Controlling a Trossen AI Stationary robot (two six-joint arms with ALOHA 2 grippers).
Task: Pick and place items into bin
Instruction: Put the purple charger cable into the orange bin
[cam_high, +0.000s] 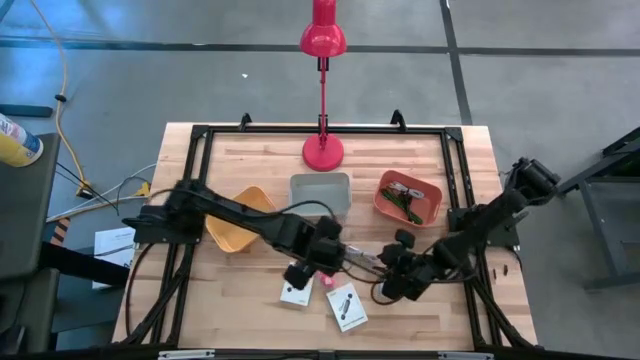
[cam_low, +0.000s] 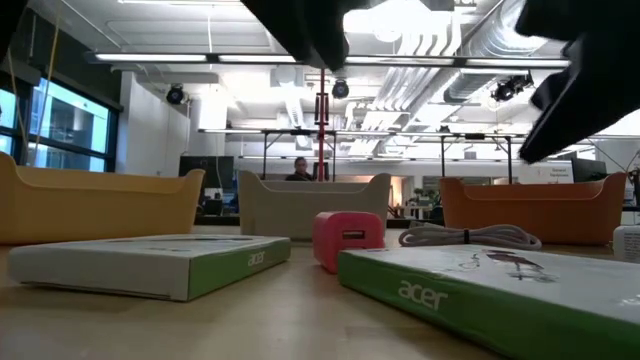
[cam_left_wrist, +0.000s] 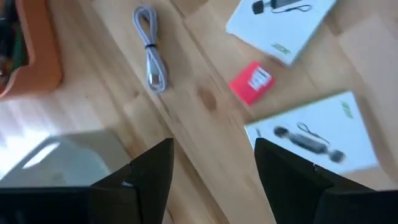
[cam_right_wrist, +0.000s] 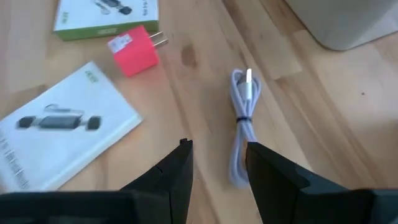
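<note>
Above the table, left gripper and right gripper both hang open, holding nothing.

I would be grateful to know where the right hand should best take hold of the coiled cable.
Probably at the tie band around the middle of the cable, coming straight down from above. It lies flat on the table as a long, narrow bundle, so fingers closing across its width there would catch all the strands. The right hand hovers open right beside it.

Wooden table carries: yellow bin, grey bin, orange bin, red lamp base, two white boxes, pink plug cube, coiled cable, probably white.
</note>
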